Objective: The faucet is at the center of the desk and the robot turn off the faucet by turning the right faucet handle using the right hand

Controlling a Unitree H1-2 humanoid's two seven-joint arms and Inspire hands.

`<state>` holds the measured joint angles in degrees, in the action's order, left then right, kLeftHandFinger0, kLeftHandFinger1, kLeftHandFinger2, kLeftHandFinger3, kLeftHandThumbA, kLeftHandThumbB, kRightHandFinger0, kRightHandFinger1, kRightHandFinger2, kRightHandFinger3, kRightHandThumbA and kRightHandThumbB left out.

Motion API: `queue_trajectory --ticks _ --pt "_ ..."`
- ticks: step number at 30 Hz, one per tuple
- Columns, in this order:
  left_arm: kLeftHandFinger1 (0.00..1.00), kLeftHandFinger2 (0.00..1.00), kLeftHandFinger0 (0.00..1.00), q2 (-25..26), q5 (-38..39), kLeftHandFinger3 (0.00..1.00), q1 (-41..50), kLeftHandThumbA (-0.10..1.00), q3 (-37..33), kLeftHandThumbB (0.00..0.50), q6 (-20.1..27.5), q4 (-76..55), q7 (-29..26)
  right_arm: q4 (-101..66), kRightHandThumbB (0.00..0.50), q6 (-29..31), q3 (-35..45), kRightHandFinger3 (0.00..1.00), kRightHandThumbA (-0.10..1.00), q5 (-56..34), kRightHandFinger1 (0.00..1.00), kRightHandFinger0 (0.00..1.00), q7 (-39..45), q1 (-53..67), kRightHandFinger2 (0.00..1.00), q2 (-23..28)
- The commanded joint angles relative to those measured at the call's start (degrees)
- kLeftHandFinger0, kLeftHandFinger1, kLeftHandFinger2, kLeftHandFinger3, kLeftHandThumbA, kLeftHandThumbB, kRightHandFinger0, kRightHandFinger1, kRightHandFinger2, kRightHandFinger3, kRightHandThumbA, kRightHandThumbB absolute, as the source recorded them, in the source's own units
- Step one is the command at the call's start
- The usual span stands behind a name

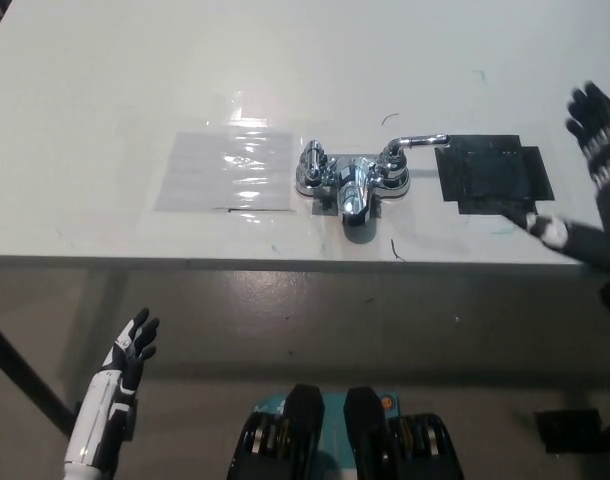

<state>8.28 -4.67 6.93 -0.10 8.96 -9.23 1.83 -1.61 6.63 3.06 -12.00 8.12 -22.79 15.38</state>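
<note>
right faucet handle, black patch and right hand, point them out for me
right faucet handle (422,141), head view, on its chrome lever
black patch (493,175), head view, on its middle
right hand (597,125), head view, on its back, over the table's right edge

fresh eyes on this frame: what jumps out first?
The chrome faucet at the middle of the white desk, its right faucet handle pointing toward the black patch beside it. A shiny clear sheet lies on its other side. The black right hand is raised over the desk's right edge, fingers apart, touching nothing; the white left hand rests open below the desk's front edge at lower left.
</note>
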Motion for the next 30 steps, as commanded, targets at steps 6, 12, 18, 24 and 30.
queue_trajectory --ticks 6,12,18,24,30 --pt "1.00 1.00 1.00 0.60 -0.24 1.00 -0.86 1.00 -0.39 0.175 1.98 -0.49 0.87 24.29 0.335 -3.30 -2.26 1.00 1.00 -3.94 1.00 1.00 11.42 -19.55 1.00 2.94" --pt "1.00 1.00 1.00 0.53 -0.82 1.00 -1.43 1.00 -0.35 0.182 2.08 0.04 0.90 39.55 0.359 -2.90 -2.24 1.00 1.00 -2.92 1.00 1.00 14.15 -28.86 1.00 3.00" --pt "1.00 1.00 1.00 0.40 -1.27 1.00 -1.75 1.00 -0.53 0.202 2.08 0.25 0.90 49.78 0.358 -1.13 -3.13 1.00 1.00 -0.76 1.00 1.00 15.82 -34.61 1.00 3.18" --pt "1.00 1.00 1.00 0.67 -1.91 1.00 -1.99 1.00 -0.68 0.205 2.04 0.40 1.03 58.37 0.355 1.16 -5.99 1.00 1.00 3.71 1.00 1.00 15.43 -39.44 1.00 3.82" --pt "1.00 1.00 1.00 0.90 -2.46 1.00 -2.31 1.00 -0.97 0.192 2.11 0.59 1.25 63.79 0.347 2.04 -7.60 1.00 1.00 5.81 1.00 1.00 15.93 -42.48 1.00 3.99"
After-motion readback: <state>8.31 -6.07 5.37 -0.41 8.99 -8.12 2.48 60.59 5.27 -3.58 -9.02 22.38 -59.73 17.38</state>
